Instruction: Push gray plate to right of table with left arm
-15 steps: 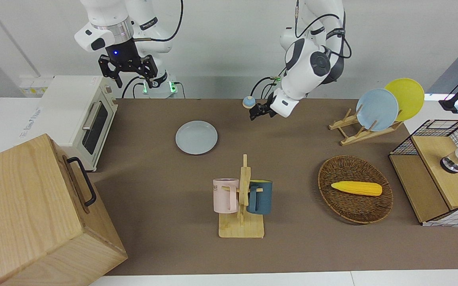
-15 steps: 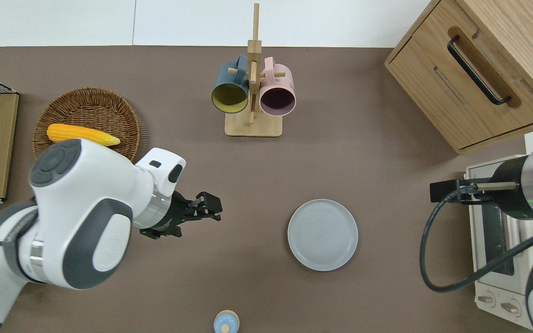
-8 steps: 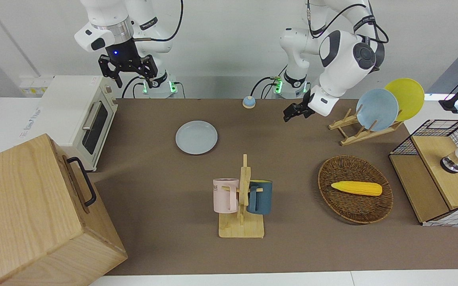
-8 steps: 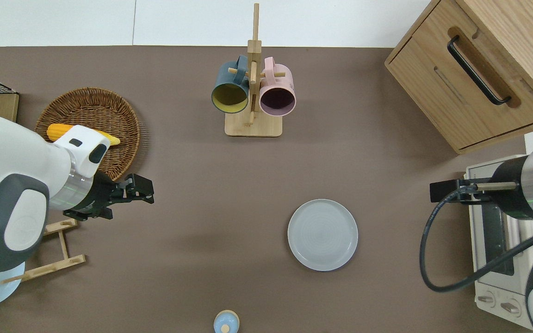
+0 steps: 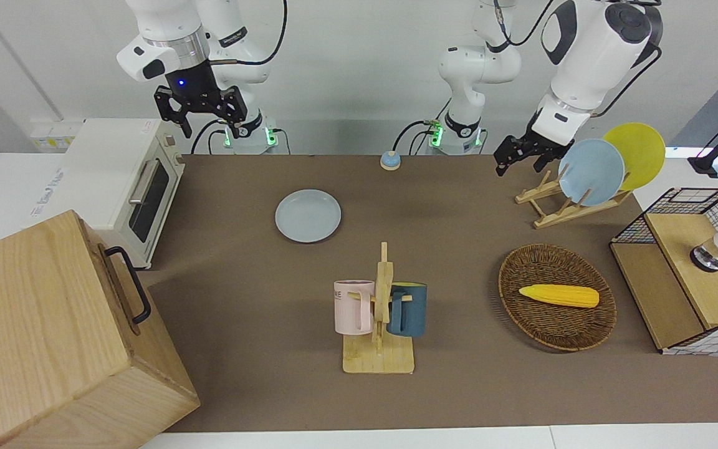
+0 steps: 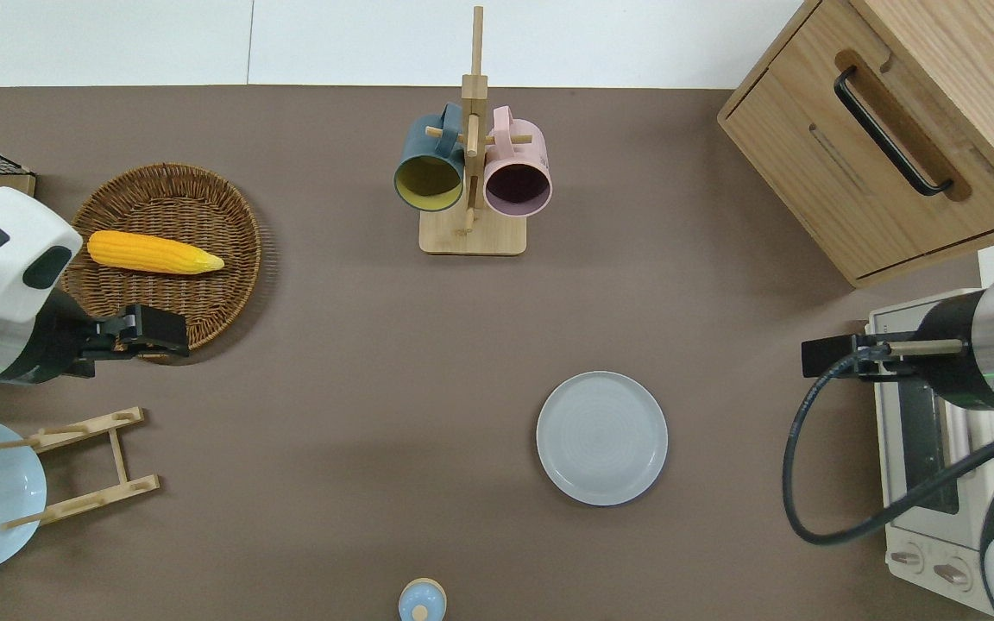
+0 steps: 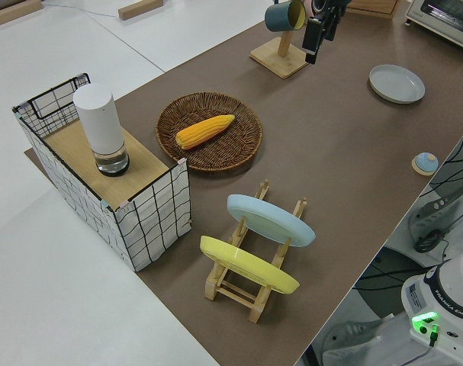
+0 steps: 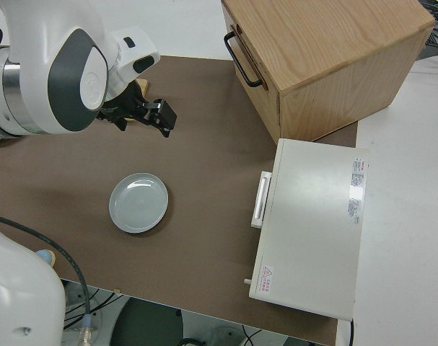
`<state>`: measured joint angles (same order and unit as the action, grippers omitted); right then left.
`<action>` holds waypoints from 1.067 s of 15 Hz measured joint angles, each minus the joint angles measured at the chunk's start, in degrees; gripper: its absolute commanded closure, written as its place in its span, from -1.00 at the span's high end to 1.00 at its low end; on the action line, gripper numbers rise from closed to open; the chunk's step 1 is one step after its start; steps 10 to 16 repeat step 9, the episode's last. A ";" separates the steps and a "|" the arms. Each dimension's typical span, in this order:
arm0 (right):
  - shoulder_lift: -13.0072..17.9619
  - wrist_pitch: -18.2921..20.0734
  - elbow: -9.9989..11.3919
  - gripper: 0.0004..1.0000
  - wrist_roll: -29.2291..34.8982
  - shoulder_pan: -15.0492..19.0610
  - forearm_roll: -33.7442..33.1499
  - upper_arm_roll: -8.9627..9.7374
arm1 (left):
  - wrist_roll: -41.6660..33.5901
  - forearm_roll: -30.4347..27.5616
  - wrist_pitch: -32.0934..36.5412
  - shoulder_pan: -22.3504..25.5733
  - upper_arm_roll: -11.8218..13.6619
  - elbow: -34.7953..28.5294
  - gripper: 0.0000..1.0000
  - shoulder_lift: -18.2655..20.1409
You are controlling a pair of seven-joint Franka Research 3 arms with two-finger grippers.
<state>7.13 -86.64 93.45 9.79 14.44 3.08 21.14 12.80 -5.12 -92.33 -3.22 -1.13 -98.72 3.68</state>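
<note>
The left tool (image 6: 147,330) hangs in the air over the edge of the wicker basket (image 6: 204,194), carrying nothing; its fingers are spread wide. The left arm (image 5: 589,43) rises above the plate rack (image 5: 552,202) at its own end of the table (image 6: 359,362). The basket holds a corn cob (image 6: 154,252). The gray plate (image 6: 602,437) lies flat on the table, well apart from the basket, toward the right arm's end and nearer to the robots than the mug stand (image 6: 472,138), near the toaster oven (image 5: 122,181). The right arm is parked.
</note>
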 measured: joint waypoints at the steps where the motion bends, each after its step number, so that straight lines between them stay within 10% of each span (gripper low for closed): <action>1: 0.00 0.00 0.00 0.99 0.00 0.00 0.00 0.00 | -0.28 0.01 0.58 0.96 0.01 1.09 0.98 0.00; 16: 0.00 0.00 0.00 0.99 0.00 0.00 0.00 0.00 | -0.47 0.01 1.75 1.66 0.21 3.31 0.98 0.00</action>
